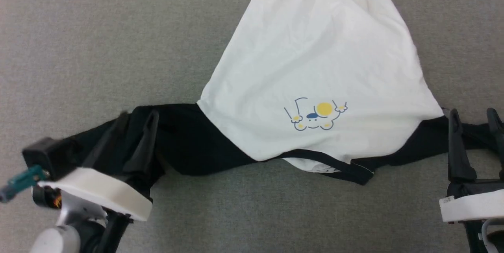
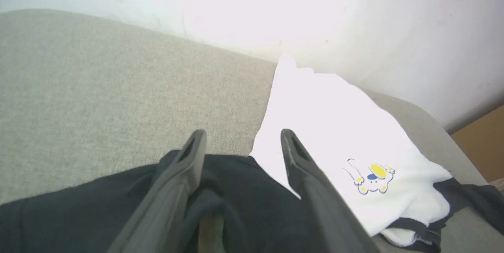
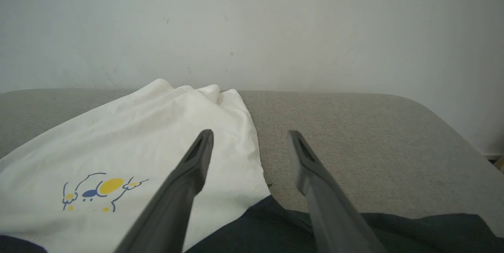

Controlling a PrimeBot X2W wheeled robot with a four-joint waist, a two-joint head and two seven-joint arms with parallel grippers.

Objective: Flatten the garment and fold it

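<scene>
The garment [image 1: 315,60] lies on the grey surface with its white body stretching away from me and its black-trimmed neck [image 1: 342,166] nearest me. A small blue and yellow cartoon print [image 1: 315,115] faces up. Its black sleeves spread to either side. My left gripper [image 1: 138,116] is open over the left sleeve [image 1: 189,139], and in the left wrist view this gripper [image 2: 243,133] has its fingers apart above the bunched black cloth [image 2: 244,190]. My right gripper [image 1: 472,113] is open over the right sleeve [image 1: 425,135], and in the right wrist view this gripper [image 3: 250,133] straddles the black sleeve [image 3: 275,221] beside the white body [image 3: 138,146].
The grey padded surface [image 1: 98,48] extends well to the left and right of the shirt. A pale wall [image 3: 252,28] rises just behind its far edge, which the shirt's hem reaches. A brown patch [image 2: 482,143] lies beyond the surface's rounded right corner.
</scene>
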